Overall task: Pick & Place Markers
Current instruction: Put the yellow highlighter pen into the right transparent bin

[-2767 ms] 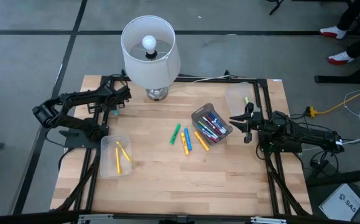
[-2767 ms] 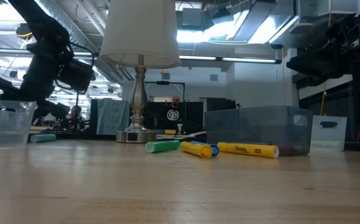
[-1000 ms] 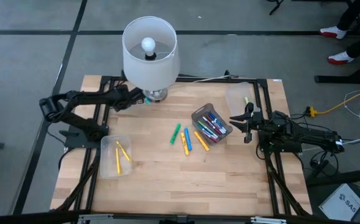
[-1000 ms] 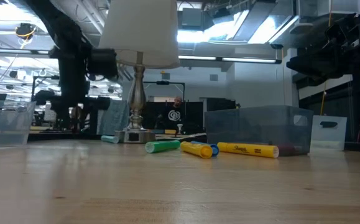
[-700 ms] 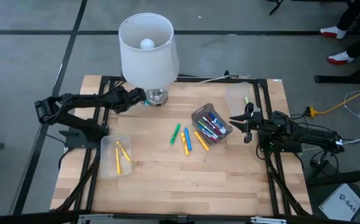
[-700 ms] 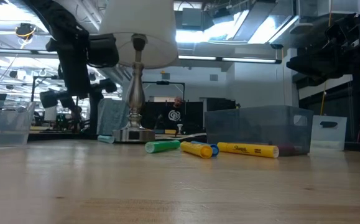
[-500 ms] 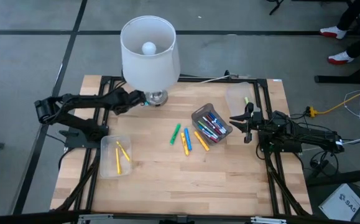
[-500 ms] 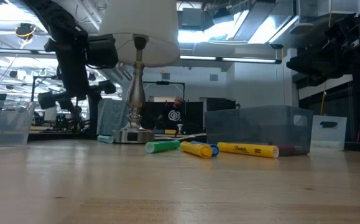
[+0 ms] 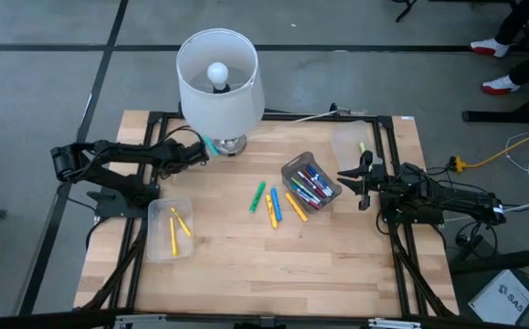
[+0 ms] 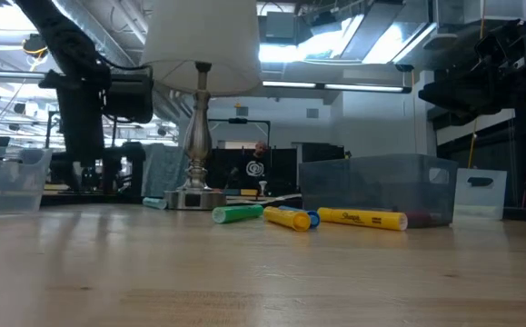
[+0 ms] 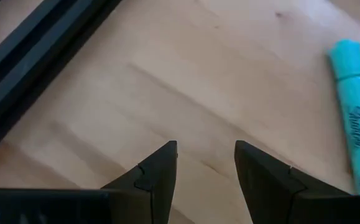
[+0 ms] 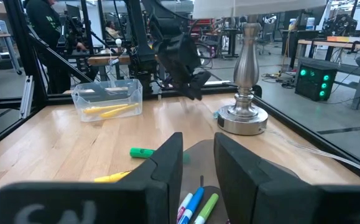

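Note:
A teal marker lies flat on the wood beside the lamp base. My left gripper hovers open just left of the teal marker, with only bare table between its fingers. Green, blue and yellow markers lie loose mid-table. A clear bin holds several markers. Another clear bin near the left arm holds yellow ones. My right gripper waits at the table's right, level, slightly open and touching nothing.
A table lamp with a white shade stands at the far edge, close to my left gripper. A third clear bin sits at the far right. Black frame rails run along both sides. Bare wood lies toward the near edge.
My left gripper has moved toward the lamp base, sunk a little and rolled about its own axis, staying open. The lamp has rocked, its shade swaying. The teal marker lies by the base.

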